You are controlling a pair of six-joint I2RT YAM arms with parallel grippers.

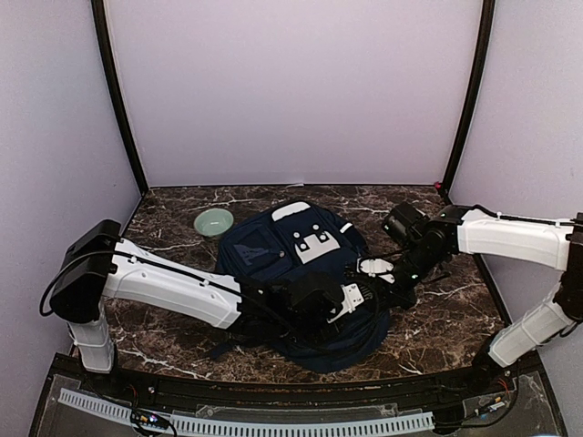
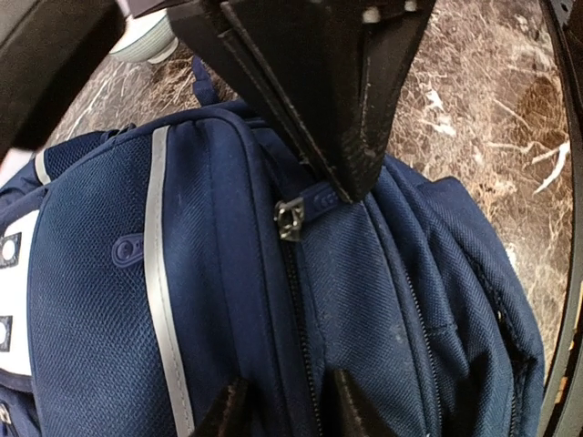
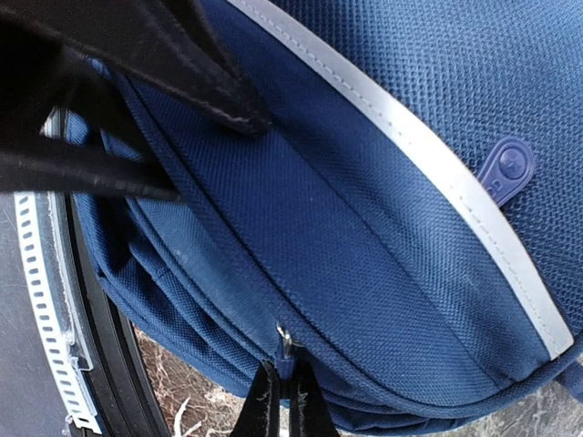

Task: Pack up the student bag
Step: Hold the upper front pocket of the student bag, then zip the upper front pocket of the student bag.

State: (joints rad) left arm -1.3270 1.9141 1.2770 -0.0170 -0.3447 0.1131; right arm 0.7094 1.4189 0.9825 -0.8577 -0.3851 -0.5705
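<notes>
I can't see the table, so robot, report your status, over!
Right gripper shut on zip pull. Left gripper open, low over student bag. Green bowl by bag's far left, not in the way.

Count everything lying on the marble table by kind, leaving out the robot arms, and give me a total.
Backpacks: 1 (navy student bag)
Bowls: 1 (pale green bowl)
Total: 2
Not counted: a small red bit at the far right corner, too small to identify.

Lab booth w/ plain walls (image 1: 291,91)
</notes>
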